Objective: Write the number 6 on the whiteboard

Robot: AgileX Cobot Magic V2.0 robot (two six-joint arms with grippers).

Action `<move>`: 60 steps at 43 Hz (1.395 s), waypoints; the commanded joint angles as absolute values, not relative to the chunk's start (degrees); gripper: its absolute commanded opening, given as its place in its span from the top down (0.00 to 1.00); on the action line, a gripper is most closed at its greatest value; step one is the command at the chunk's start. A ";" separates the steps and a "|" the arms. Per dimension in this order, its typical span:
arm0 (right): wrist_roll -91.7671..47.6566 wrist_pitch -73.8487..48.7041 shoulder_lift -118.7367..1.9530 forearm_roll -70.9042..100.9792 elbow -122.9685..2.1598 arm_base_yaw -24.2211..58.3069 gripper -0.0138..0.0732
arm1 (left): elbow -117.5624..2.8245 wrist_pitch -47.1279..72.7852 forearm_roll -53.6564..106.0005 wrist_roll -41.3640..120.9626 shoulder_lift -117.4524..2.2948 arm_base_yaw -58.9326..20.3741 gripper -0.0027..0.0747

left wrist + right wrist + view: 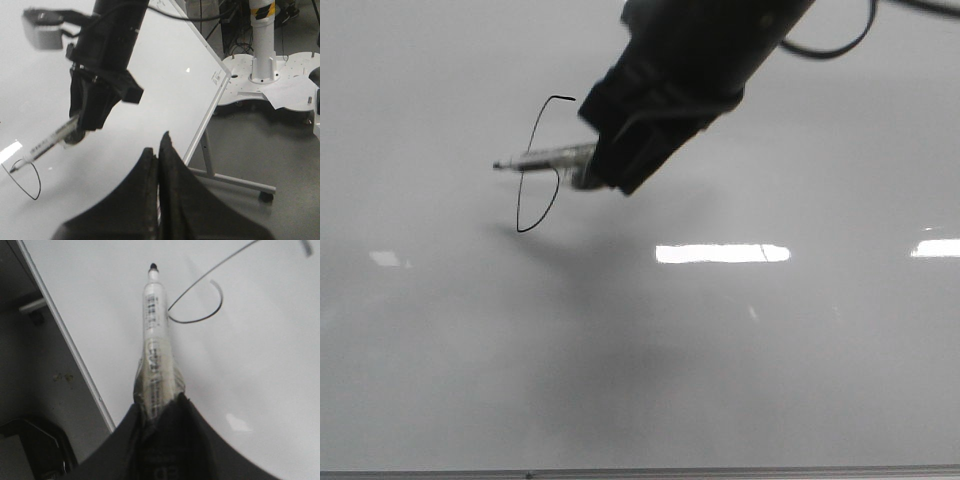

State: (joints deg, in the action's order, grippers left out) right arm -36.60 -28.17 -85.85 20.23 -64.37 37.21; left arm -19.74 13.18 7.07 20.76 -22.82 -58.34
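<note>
The whiteboard [770, 380] fills the front view, pale and glossy. On it is a thin black line, the number 6 [519, 205]: a short top stroke, a long curve down and a hook curling back up. My right gripper [595, 172] is shut on a clear-barrelled marker [545, 157] that crosses the figure, its tip just left of the long curve. Whether the tip touches the board I cannot tell. The right wrist view shows the marker [154, 315] beside the curled line [210, 315]. My left gripper [159, 145] is shut on nothing, away from the board [165, 65].
Bright rectangular light reflections [722, 253] lie on the board right of the figure. The board's dark bottom edge [640, 472] runs along the front. In the left wrist view, the board's stand leg [235, 181] and a white robot base with a pillar [262, 50] stand beyond the board's edge.
</note>
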 commanded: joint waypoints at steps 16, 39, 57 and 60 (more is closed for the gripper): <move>-47.57 -40.21 -73.13 15.98 -62.48 42.61 0.91 | -36.20 27.48 -7.86 20.17 -42.19 -58.54 0.81; -47.57 -39.98 -69.28 15.77 -62.48 50.98 0.91 | -45.11 26.24 -12.47 22.06 -56.16 -58.54 0.43; -47.57 -38.06 -69.28 16.02 -62.48 52.35 0.91 | -45.11 25.23 -11.62 22.06 -56.16 -58.54 0.86; -47.52 -37.88 -69.35 16.02 -62.48 52.35 0.87 | -45.11 25.18 -11.09 22.06 -56.16 -58.54 0.94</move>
